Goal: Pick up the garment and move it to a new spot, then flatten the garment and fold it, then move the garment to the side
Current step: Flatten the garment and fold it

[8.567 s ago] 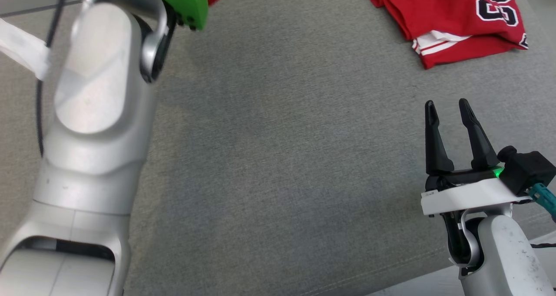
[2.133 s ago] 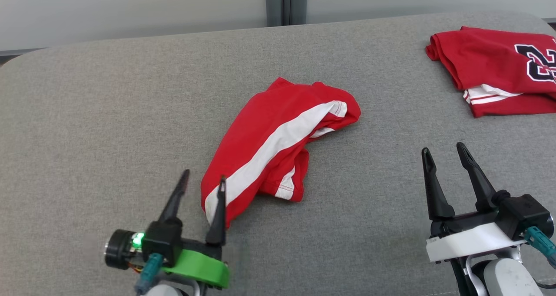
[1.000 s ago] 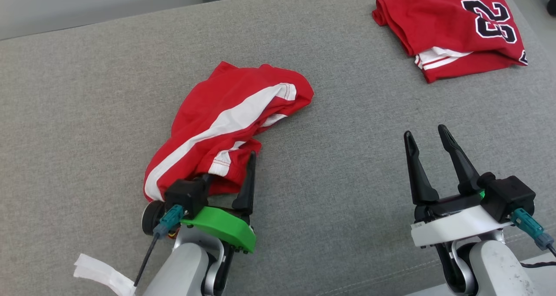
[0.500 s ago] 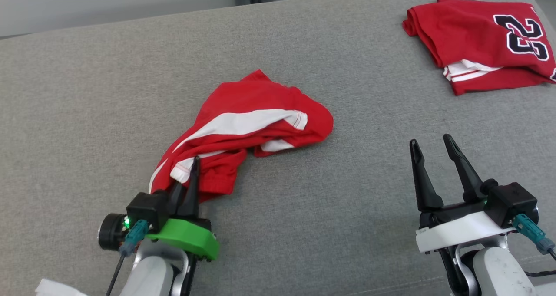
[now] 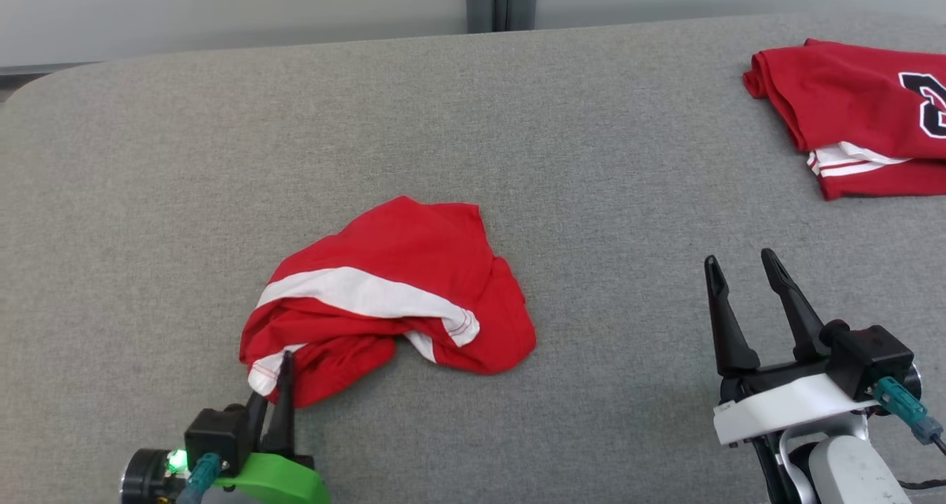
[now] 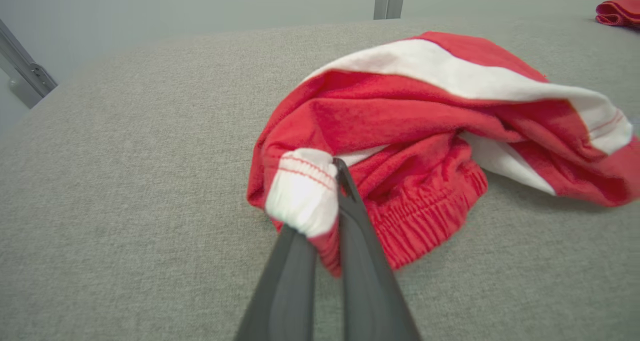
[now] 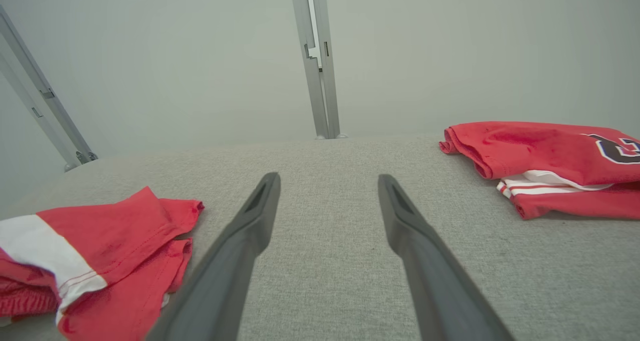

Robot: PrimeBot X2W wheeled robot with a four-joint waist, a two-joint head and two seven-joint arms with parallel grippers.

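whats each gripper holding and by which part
The left gripper is shut on the red garment, pinching its white hem corner; the right gripper is open, holding nothing.

- Bare surface (image 5: 628, 216) between shorts (image 5: 399, 267) and jersey (image 5: 850, 105): wide open lane.
- Shorts heap blocks near left.
- Jersey fills far right corner.
- Post (image 5: 501, 1) behind back edge.

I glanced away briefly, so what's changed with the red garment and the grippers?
The left gripper shut on the red garment at its white-trimmed edge and pulled it nearer and leftward, bunching it. The right gripper stayed open; the folded jersey stayed put.
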